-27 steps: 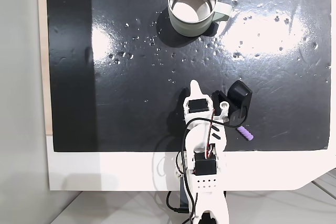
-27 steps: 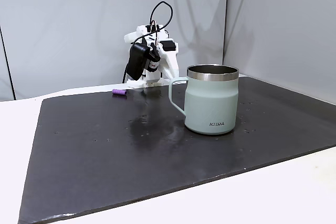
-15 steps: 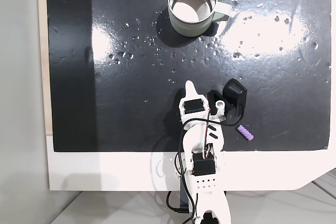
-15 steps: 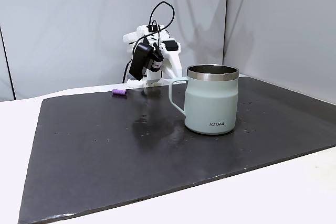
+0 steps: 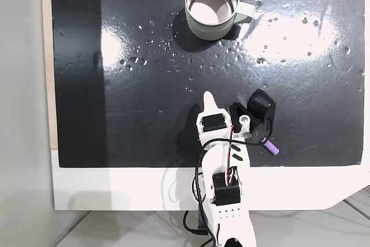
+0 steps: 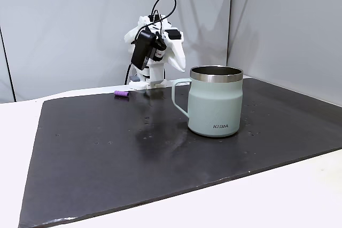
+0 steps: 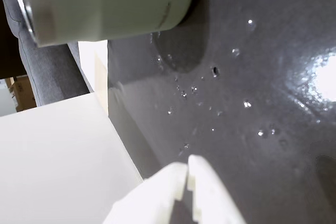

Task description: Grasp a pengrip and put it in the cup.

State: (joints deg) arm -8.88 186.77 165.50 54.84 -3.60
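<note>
The pengrip lay on the black mat close to its near edge in a fixed view, just right of the arm, with loads of open mat toward the cup at the far edge. The gripper was raised off the mat, tips basically together, holding nothing, pengrip behind and right of it.

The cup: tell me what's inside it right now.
In a fixed view from above, the cup shows just its shiny metal floor and walls. The pengrip lies on the black mat beside the arm. From the side, the wall hides the inside.
</note>
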